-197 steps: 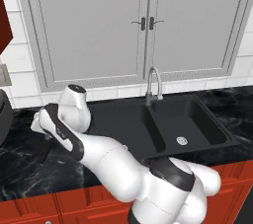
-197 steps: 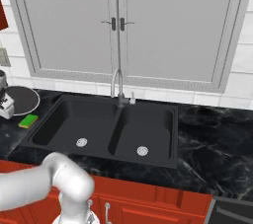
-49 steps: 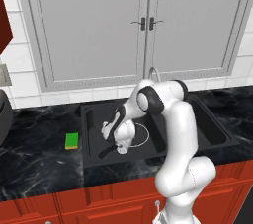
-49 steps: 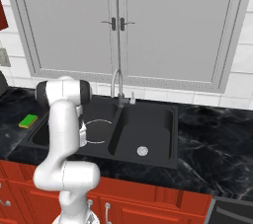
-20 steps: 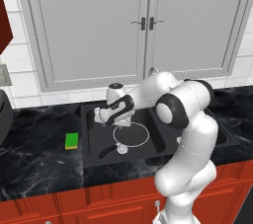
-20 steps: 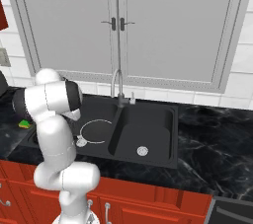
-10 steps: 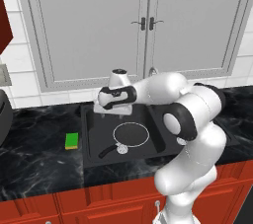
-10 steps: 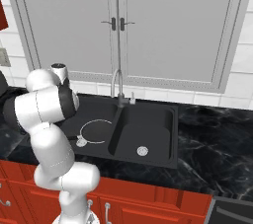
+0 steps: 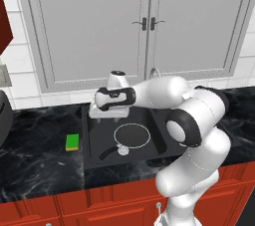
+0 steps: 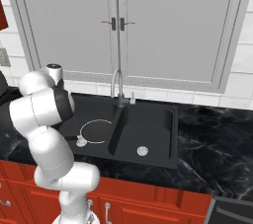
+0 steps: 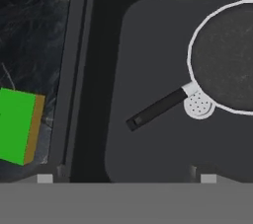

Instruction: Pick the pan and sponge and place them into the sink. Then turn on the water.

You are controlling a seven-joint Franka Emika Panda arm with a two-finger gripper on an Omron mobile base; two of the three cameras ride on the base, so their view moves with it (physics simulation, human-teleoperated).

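Observation:
The pan [image 9: 132, 135] lies flat in the left basin of the black sink [image 9: 91, 146], its black handle [image 9: 107, 152] pointing to the front left. In the hand view the pan [image 11: 227, 57] is at the upper right, with its rim over the round drain [image 11: 199, 105]. On the counter just left of the sink lies the green and yellow sponge [image 9: 72, 142] [image 11: 17, 125]. My gripper [image 9: 106, 115] [image 11: 126, 178] hangs open above the left basin's back left part, nothing between its fingers. The grey faucet [image 10: 117, 87] stands behind the sink's divider with no water running.
The right basin [image 10: 148, 131] holds nothing but its drain [image 10: 142, 151]. Black marble counter [image 9: 35, 145] runs to both sides. Grey cabinet doors [image 9: 144, 26] close off the wall behind. My arm's big white links stand over the front of the sink.
My hand has risen and drifted a little left, from over the pan toward the sink's left side. The pan and the sponge have stayed put. The jaws have stayed wide.

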